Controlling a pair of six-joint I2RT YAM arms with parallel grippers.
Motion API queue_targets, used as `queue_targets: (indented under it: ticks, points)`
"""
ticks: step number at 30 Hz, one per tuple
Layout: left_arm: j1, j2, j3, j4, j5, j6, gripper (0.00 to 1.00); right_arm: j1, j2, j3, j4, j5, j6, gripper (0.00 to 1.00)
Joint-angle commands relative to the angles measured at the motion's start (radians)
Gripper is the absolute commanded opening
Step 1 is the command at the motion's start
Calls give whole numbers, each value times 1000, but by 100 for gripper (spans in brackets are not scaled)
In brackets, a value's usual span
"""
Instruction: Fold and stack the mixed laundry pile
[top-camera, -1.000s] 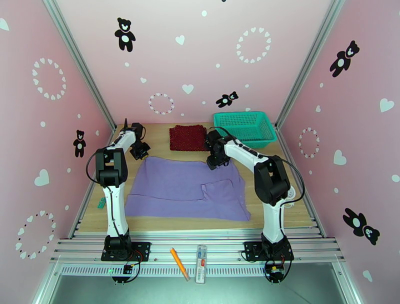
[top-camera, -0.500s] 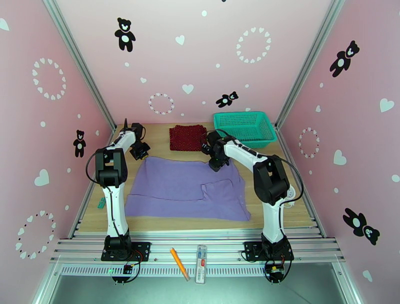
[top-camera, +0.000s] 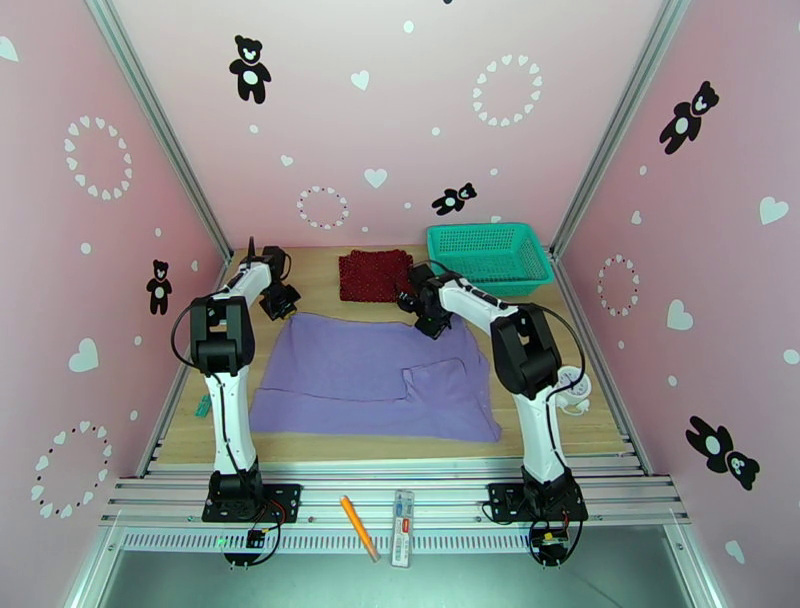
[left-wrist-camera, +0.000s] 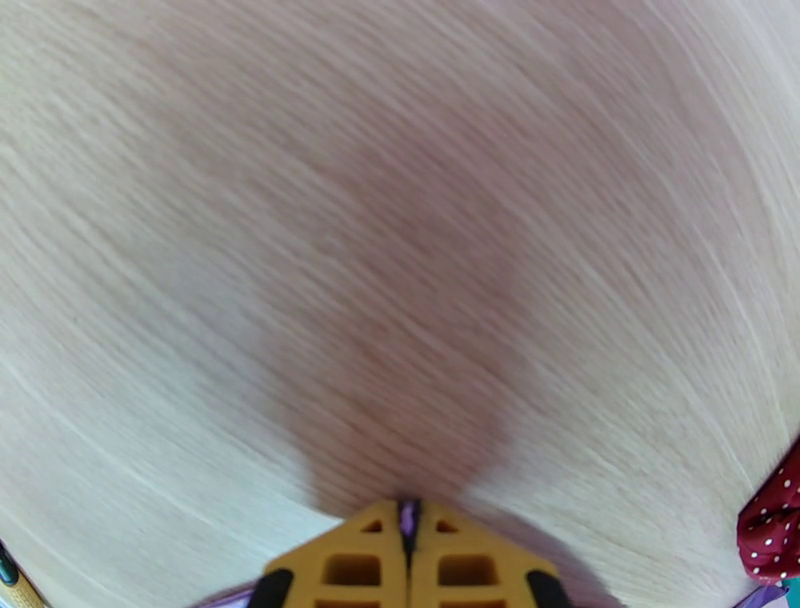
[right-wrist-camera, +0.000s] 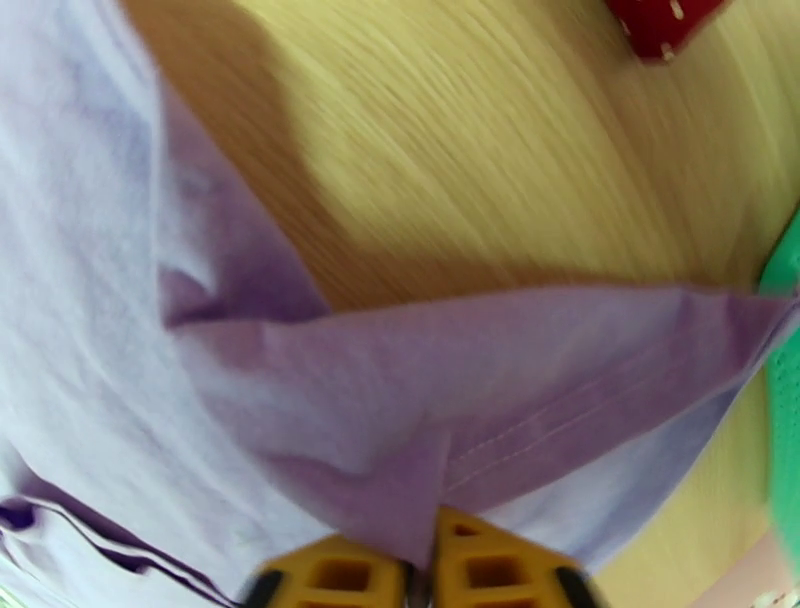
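T-shirt (top-camera: 370, 372): purple, spread flat at the centre of the worktop (top-camera: 315, 275), with one flap doubled over towards its 4 o'clock side.
Red cloth (top-camera: 375, 275): a folded square at 12 o'clock from the shirt, just beyond its far hem.
Left pincer (left-wrist-camera: 408, 512): at the shirt's 10 o'clock corner, fingers together on a thin sliver of purple.
Right pincer (right-wrist-camera: 425, 552): at the shirt's 1 o'clock corner, clamped on a bunched fold of the hem.
Risk, left grip: the bite looks very shallow, so the corner could slip out once the cloth is lifted or pulled.
Risk, right grip: the pinched fold may hold more than one layer, and the fold would then come out crooked or creased.
Risk, uneven pull: if one arm leads, the shirt would skew and the doubled flap get trapped inside.
Risk, neighbours: the basket (top-camera: 490, 255) at 2 o'clock and the red cloth lie close enough for a swing to nudge them.
Writing: none readable. The walls carry bear, heart and dot stickers, with no words or brand marks.
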Motion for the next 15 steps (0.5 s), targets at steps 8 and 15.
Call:
queue_targets:
  ticks: [8,15]
  points:
    - [1,-116,-94,-21,-14,18,0,11,-113,31,-103,37,32,0]
    - [3,-198,-121,-26,-10,31,0,42,-218,-26,-143,76,58,0]
